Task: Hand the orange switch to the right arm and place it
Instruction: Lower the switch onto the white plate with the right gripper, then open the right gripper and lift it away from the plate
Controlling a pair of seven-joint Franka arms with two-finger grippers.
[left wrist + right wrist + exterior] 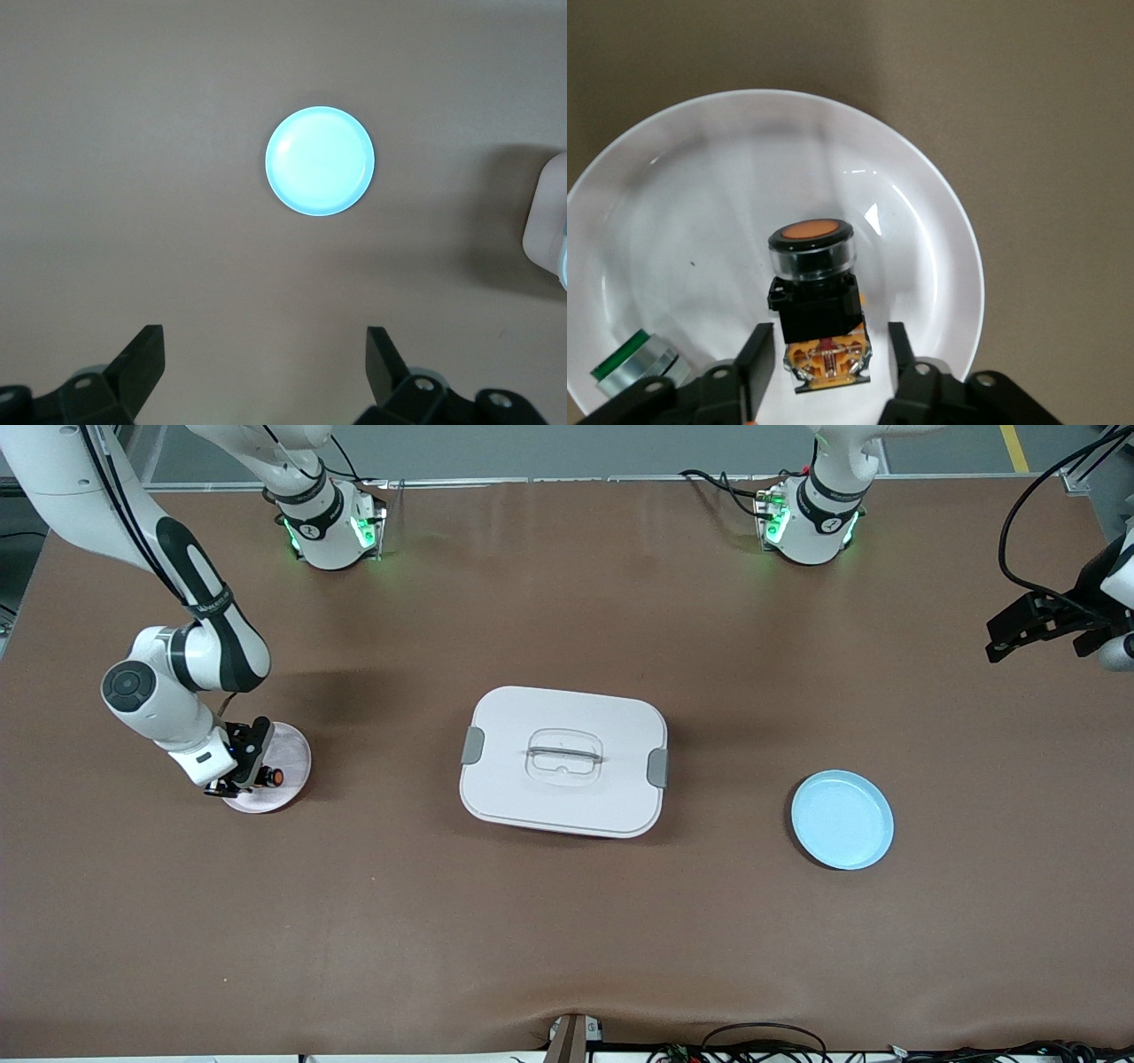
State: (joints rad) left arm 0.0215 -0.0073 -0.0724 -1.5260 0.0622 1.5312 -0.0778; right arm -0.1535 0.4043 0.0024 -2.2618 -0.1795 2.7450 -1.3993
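Orange switch (818, 301) lies between the right pincer's (826, 363) parted fingers.

**Right arm low, left arm parked high**

The right arm bends down at its own end of the desk, and the right gripper (241, 772) sits low with fingers (755, 367) slightly parted. The left arm waits raised at its end, the left gripper (266, 372) spread wide, pointing downward.

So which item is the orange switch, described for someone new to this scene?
Find the pale plate at the right arm's end of the table, under the right gripper. The orange switch lies on it between the fingers: black body, round orange cap, unlike the green-capped button beside it.
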